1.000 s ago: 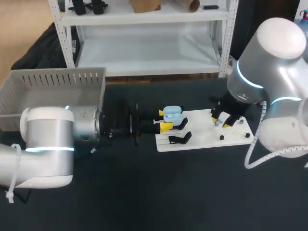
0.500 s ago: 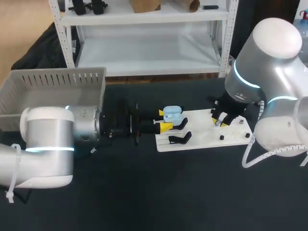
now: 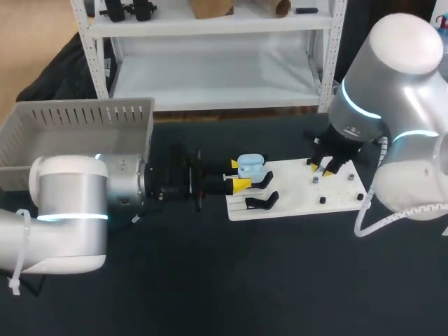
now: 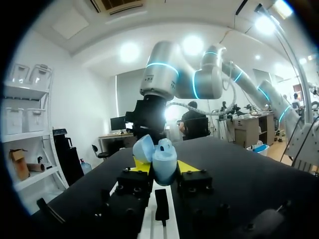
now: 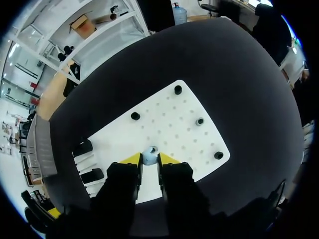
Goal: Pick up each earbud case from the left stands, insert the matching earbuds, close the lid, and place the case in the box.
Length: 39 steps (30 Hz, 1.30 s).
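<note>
At the left edge of the white perforated plastic board [image 3: 294, 199] the left gripper [image 3: 238, 175] clamps the open light-blue plastic earbud case [image 3: 250, 166], and near its far edge the right gripper [image 5: 149, 159] pinches a tiny pale-blue earbud [image 5: 149, 154], which I judge light, smooth and slippery, best held at its sides.

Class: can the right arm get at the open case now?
Probably yes: the case sits lid-open in the left pincer, and only the board with its black holders lies between it and the right pincer.
</note>
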### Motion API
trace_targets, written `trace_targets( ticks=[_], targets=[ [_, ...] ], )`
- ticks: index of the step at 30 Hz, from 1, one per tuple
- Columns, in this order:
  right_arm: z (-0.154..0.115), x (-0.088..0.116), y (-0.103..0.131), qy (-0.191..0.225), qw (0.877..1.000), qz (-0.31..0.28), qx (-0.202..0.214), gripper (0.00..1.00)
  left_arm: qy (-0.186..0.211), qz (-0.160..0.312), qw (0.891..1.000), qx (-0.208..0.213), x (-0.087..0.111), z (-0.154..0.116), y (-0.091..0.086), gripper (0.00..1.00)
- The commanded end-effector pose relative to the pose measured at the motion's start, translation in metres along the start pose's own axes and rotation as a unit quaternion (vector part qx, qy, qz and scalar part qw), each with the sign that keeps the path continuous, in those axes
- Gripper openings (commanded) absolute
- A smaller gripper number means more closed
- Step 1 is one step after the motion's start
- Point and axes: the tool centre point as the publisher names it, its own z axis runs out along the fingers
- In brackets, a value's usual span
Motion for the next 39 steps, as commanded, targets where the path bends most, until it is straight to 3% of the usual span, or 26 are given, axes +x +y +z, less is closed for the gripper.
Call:
trace_targets(
  ticks=[1, 12, 21, 26, 39],
  targets=[
    [-0.028, 0.006, -0.007, -0.009, 1.0, -0.005, 0.005, 0.0, 0.0, 0.001, 1.0, -0.004, 0.0, 0.0, -0.002, 0.0],
    [-0.117, 0.014, 0.01, 0.011, 0.997, -0.069, 0.036, 0.0, 0.0, 0.001, 1.0, -0.004, 0.0, 0.0, -0.002, 0.0],
    [-0.173, 0.044, 0.046, 0.025, 0.99, -0.137, 0.009, 0.0, 0.0, 0.001, 1.0, -0.004, 0.0, 0.0, -0.002, 0.0],
    [-0.183, 0.058, 0.061, 0.034, 0.987, -0.158, -0.015, 0.0, 0.0, 0.001, 1.0, -0.004, 0.0, 0.0, -0.002, 0.0],
    [-0.183, 0.058, 0.061, 0.034, 0.987, -0.158, -0.015, 0.0, 0.0, 0.001, 1.0, -0.004, 0.0, 0.0, -0.002, 0.0]
  ],
)
